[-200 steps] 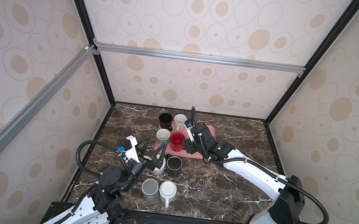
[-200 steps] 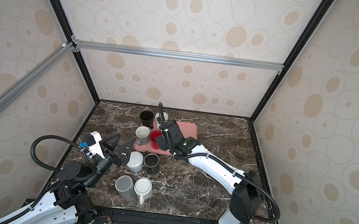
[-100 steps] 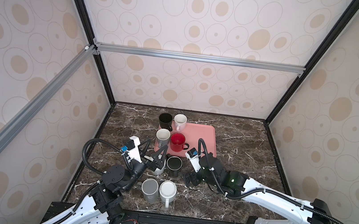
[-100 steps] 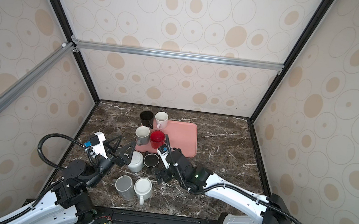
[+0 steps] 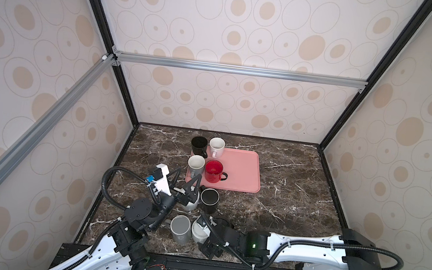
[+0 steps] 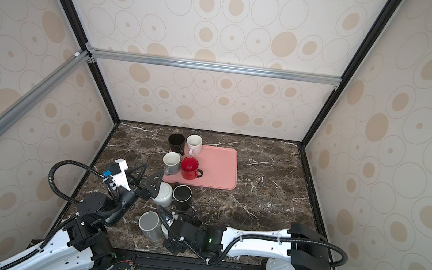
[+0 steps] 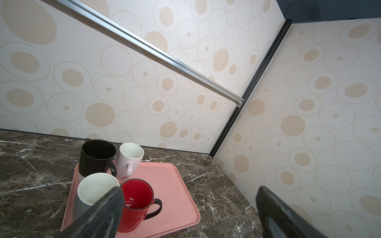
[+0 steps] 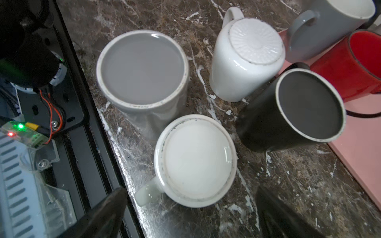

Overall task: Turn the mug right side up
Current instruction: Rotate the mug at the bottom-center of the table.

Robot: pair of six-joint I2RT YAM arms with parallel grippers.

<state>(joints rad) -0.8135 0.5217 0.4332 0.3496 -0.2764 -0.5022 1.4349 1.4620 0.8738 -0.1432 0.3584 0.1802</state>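
Near the front edge of the marble surface (image 5: 298,207), the right hand (image 8: 188,195) hangs with its jaws spread wide, gripping nothing, directly over an upside-down white mug (image 8: 195,160). That mug stands rim-down. Its smooth glazed base faces up inside a raised foot ring, and its handle points toward the black front rail (image 8: 92,148), which runs just beside it. A grey mug (image 8: 142,68), also inverted, stands just beside it on the left-arm side. A black mug (image 8: 309,105), inverted as well, stands near it on the tray side, with only narrow gaps between the three. Farther back, the left hand (image 6: 153,167), likewise wide open and empty, is raised above a ribbed mug (image 6: 165,194), white and bottom-up, just off the front corner of the pink tray (image 5: 241,169). Four upright mugs crowd the tray's left end, among them a red mug (image 5: 213,170). Bare marble runs from the tray's right side to the right wall.
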